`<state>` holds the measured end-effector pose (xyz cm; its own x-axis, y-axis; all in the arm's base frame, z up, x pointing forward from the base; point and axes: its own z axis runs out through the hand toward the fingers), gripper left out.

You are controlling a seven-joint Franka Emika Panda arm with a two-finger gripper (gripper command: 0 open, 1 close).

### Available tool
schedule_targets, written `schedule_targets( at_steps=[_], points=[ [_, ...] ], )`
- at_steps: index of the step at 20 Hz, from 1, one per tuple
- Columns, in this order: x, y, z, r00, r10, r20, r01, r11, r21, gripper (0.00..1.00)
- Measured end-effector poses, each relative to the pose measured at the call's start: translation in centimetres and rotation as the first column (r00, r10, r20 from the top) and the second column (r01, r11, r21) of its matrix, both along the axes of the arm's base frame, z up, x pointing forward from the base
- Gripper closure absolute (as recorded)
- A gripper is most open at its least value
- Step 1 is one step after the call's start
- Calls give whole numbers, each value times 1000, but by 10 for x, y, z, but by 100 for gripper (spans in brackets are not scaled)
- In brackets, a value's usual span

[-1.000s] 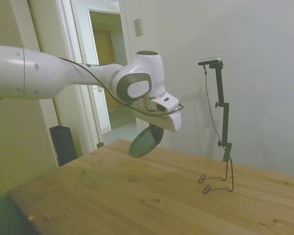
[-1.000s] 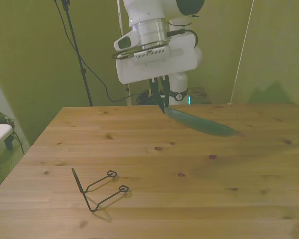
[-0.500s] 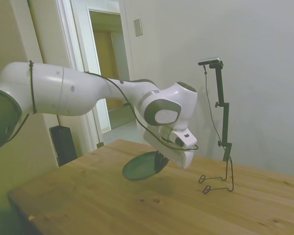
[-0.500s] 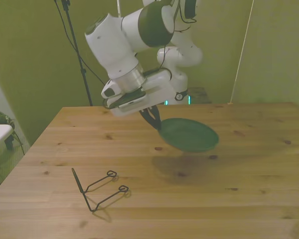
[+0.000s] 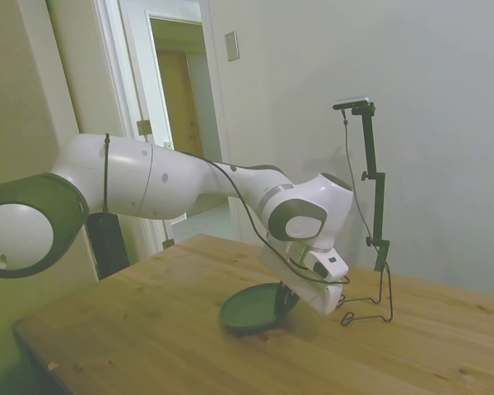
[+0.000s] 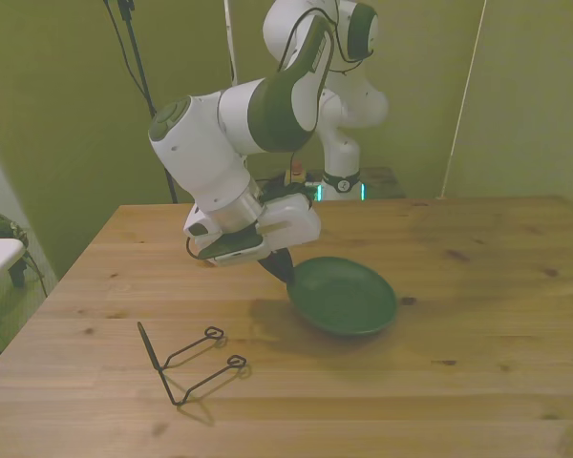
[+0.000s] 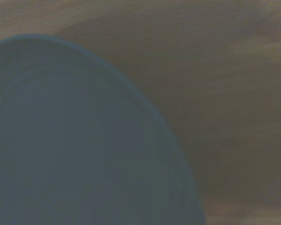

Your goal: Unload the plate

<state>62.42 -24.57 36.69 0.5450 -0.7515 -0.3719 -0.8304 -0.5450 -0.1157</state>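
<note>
At claw (image 6: 280, 268) tips: plate (image 6: 342, 296) (rim gripped, tilted).

The plate (image 6: 344, 298) is a plain dull sage green, unmarked, and looks bluish-grey and blurred in the wrist view (image 7: 79, 140). Under it the table (image 6: 477, 382) is warm honey-brown wood with darker knots and grain streaks. Beside the plate, the wire stand (image 6: 186, 363) is thin and black, and the arm (image 6: 220, 143) is white with dark grey joints.

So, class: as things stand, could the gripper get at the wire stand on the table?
Probably not yet. The gripper is shut on the plate's rim, so it is occupied. Otherwise the wire stand sits apart on the bare table, nothing blocking it.
</note>
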Motion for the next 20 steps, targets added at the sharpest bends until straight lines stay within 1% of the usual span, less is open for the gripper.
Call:
schedule_targets(
  at_steps=[1, 15, 18, 20],
  points=[
    [1, -1, -1, 1000, 3, -2, -3, 1000, -7, 0],
    [5, 3, 5, 999, 33, -11, -33, 998, -59, 0],
    [5, 6, 26, 999, 39, 16, -38, 996, -76, 0],
    [4, 12, 52, 998, 49, 46, -45, 995, -93, 0]
  ],
)
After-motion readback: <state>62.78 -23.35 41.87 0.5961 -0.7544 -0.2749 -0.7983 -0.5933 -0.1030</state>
